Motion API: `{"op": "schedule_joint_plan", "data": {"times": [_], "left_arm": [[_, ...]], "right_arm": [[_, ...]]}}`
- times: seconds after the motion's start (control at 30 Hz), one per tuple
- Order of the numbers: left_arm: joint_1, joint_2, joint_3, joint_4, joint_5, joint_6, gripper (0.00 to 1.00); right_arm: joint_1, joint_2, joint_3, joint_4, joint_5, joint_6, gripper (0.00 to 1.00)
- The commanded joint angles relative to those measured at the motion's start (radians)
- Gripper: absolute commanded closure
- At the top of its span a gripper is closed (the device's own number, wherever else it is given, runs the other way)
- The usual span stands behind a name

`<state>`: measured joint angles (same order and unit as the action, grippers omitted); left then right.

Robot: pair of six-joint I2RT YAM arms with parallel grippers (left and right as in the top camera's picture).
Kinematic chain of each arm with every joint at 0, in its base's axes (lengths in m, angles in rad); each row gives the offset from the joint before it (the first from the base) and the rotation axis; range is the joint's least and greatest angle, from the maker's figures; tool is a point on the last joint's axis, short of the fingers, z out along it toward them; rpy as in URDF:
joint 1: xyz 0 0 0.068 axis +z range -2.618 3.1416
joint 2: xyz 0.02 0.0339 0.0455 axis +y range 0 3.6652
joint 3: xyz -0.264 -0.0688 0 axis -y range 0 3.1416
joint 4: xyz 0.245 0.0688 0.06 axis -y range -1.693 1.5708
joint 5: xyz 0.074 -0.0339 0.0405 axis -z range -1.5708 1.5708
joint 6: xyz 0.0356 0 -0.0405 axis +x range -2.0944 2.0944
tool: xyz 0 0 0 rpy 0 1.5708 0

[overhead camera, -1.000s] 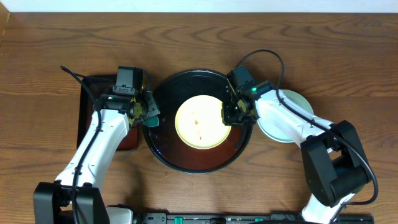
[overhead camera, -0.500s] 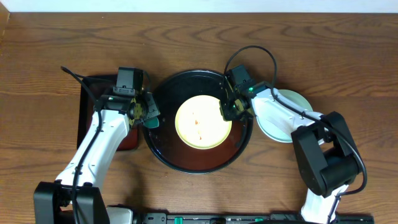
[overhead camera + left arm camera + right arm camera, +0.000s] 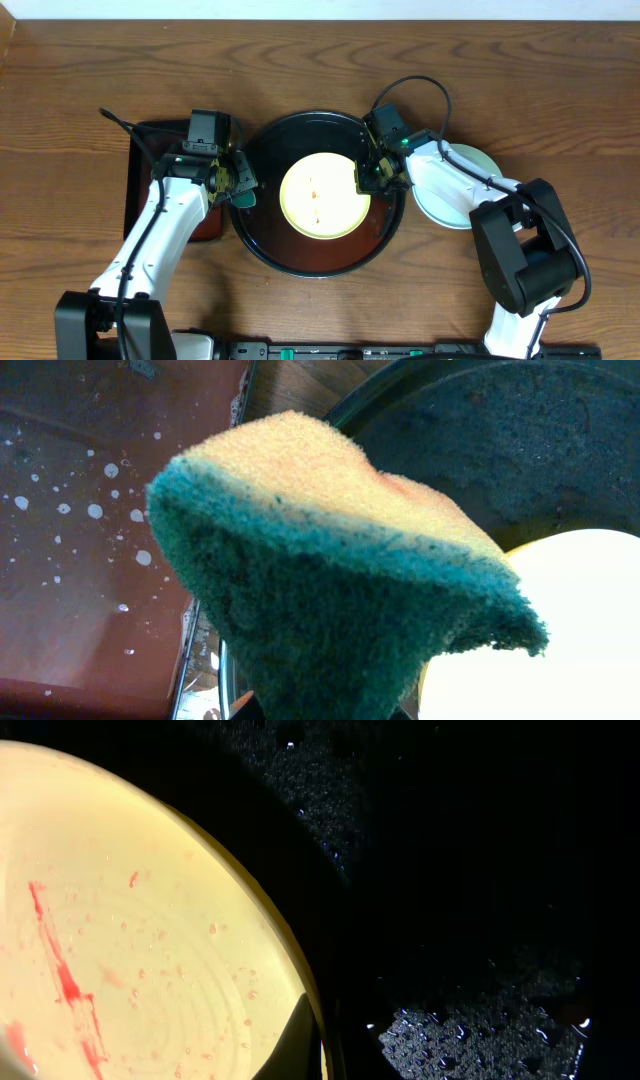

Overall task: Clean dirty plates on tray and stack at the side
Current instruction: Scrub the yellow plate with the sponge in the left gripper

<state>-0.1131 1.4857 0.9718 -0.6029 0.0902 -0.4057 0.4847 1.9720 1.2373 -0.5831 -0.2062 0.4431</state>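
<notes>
A pale yellow plate [image 3: 322, 195] with red sauce streaks lies in the middle of the round black tray [image 3: 318, 270]. My right gripper [image 3: 366, 180] is shut on the plate's right rim; in the right wrist view its fingers [image 3: 325, 1045] straddle the edge of the plate [image 3: 130, 940] over the wet tray [image 3: 480, 870]. My left gripper [image 3: 243, 188] is shut on a green-and-yellow sponge [image 3: 330, 560], held above the tray's left rim [image 3: 500, 440]. Pale mint-blue plates [image 3: 478, 163] lie on the wood to the right of the tray, partly under my right arm.
A smaller rectangular black tray [image 3: 140, 190] lies left of the round tray, under my left arm; its wet reddish floor shows in the left wrist view [image 3: 80, 560]. Brown wood tabletop [image 3: 320, 60] surrounds everything.
The right gripper has shifted slightly toward the far side, and the yellow plate has hardly moved. The left gripper with the sponge has hardly moved.
</notes>
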Motion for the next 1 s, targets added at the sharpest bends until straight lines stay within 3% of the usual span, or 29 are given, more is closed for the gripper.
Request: {"op": "schedule_joint_plan", "data": {"times": [0.0,0.5,0.97], "left_arm": [[-0.013,0.011,-0.009,-0.002,-0.016,0.016,0.92],[-0.173,0.025,-0.009,0.053,-0.084,-0.070,0.92],[-0.332,0.246,0.018,0.179,-0.023,-0.108,0.92]], "right_arm": [[0.001,0.042,-0.017,-0.018,0.053,0.058,0.99],[0.002,0.042,-0.056,-0.014,0.052,0.058,0.99],[0.002,0.042,-0.056,-0.010,0.053,0.058,0.99]]}}
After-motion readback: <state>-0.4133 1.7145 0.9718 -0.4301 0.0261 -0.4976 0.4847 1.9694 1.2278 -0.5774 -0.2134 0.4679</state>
